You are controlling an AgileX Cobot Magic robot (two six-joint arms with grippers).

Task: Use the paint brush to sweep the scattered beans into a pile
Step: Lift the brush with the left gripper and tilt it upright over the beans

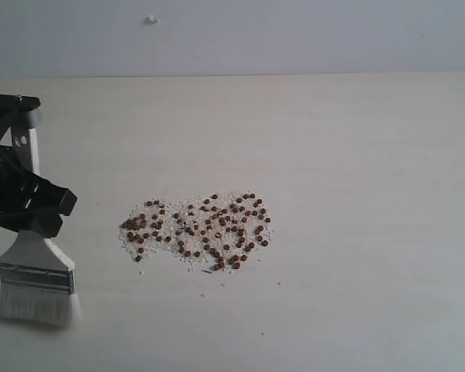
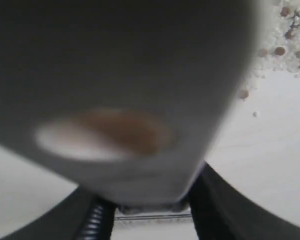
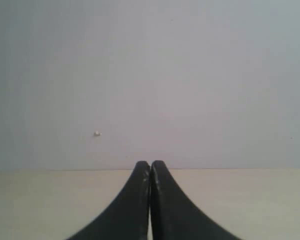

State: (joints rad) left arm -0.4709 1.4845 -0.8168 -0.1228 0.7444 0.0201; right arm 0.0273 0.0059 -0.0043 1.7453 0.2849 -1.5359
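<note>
The beans (image 1: pixel 198 229) lie mixed with whitish crumbs in a wide, loose patch at the middle of the table; a few show in the left wrist view (image 2: pixel 290 30). The paint brush (image 1: pixel 37 271) stands upright at the far left, well apart from the patch. Its white bristles (image 1: pixel 39 304) touch the table and its silver ferrule (image 1: pixel 36 277) sits just above them. My left gripper (image 1: pixel 58 213) is shut on the cream handle, which fills the left wrist view as a blur (image 2: pixel 120 100). My right gripper (image 3: pixel 150 165) is shut on nothing and is out of the exterior view.
The pale table (image 1: pixel 356 194) runs back to a plain grey wall (image 1: pixel 294 35) with a small white speck (image 1: pixel 151 20). A few stray crumbs (image 1: pixel 217 283) lie below the patch.
</note>
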